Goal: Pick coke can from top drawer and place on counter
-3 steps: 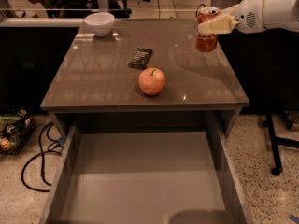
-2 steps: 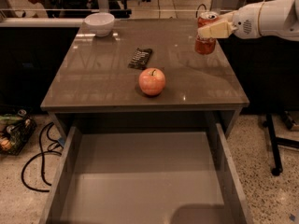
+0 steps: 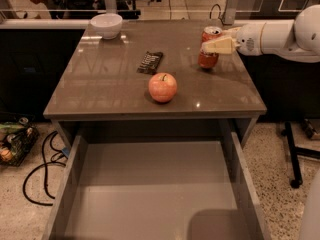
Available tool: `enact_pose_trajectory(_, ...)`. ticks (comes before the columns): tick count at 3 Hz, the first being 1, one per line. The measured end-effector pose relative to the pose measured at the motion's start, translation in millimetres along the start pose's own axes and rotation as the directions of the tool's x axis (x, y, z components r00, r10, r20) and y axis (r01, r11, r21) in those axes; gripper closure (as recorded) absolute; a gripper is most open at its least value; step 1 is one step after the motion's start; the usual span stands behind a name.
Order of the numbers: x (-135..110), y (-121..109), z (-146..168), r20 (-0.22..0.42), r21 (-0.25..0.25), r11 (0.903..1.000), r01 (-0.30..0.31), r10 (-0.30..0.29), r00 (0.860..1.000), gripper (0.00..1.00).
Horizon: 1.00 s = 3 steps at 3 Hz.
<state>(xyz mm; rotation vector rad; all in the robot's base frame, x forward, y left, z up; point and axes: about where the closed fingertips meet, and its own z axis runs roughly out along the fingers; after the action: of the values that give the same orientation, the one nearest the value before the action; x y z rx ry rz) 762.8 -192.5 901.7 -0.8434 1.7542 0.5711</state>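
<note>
The coke can (image 3: 207, 60), red with a silver top, stands upright at the right side of the counter (image 3: 105, 84); I cannot tell if its base touches the surface. My gripper (image 3: 210, 44) reaches in from the right on a white arm and is shut on the can's upper half, with one cream finger (image 3: 219, 45) across its front. The top drawer (image 3: 71, 181) is pulled out below the counter's front edge, and its grey bottom is bare.
A red-orange apple (image 3: 162, 87) sits near the counter's front middle. A dark snack bar (image 3: 150, 62) lies behind it and a white bowl (image 3: 106, 25) stands at the back left. Cables (image 3: 35, 181) and a basket (image 3: 12, 143) lie on the floor at left, and a chair base (image 3: 296, 156) stands at right.
My gripper has carried the coke can down and a little to the left, closer to the counter surface. The apple, bar and bowl have not moved.
</note>
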Motion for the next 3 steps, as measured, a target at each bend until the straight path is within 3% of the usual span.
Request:
enact_pose_trajectory(1,11.8,0.6,11.4,0.005,-0.008,1.0,-0.001,0.001,1.0,1.0)
enact_pose_trajectory(3,11.7,3.8,17.3,0.004,-0.018,0.9998,-0.002,0.002,1.0,0.59)
